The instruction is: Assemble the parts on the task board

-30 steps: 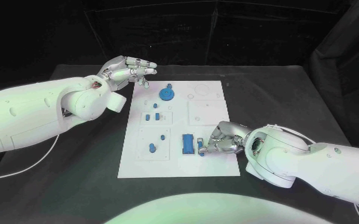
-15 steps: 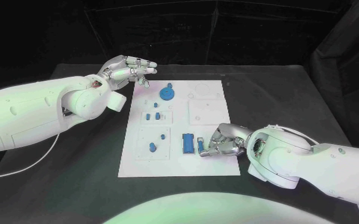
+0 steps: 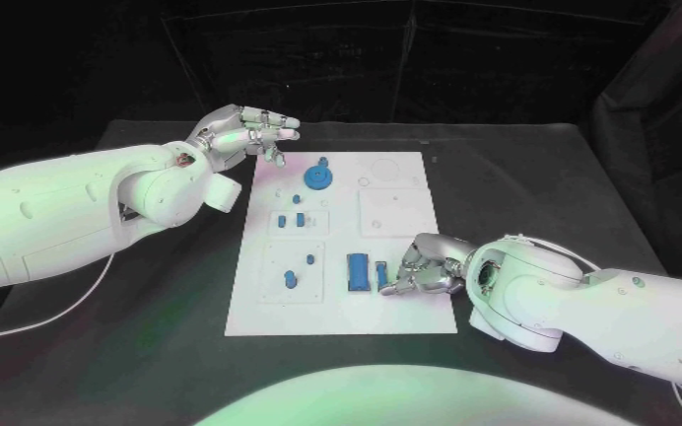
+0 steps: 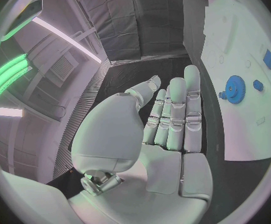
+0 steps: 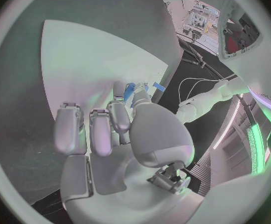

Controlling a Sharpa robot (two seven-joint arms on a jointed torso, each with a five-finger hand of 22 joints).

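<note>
Right hand (image 3: 424, 268) is by our small blue bar (image 3: 381, 271), which lies beside the block (image 3: 359, 272) near the task board (image 3: 405, 319)'s near edge; seating follows.

the flat white task board (image 3: 398, 313) lies on the table, between the two hands. small blue plastic parts sit on it. a round blue gear with teeth (image 3: 318, 180) lies flat near the left hand (image 3: 244, 136), at the far end of the board. a long blue block (image 3: 359, 271) lies flat next to a thin blue bar (image 3: 381, 272). the thin bar is just beside the fingers of the right hand (image 3: 424, 266); i cannot tell if they touch it. two small blue pegs (image 3: 292, 279) stand farther from that hand.
</note>
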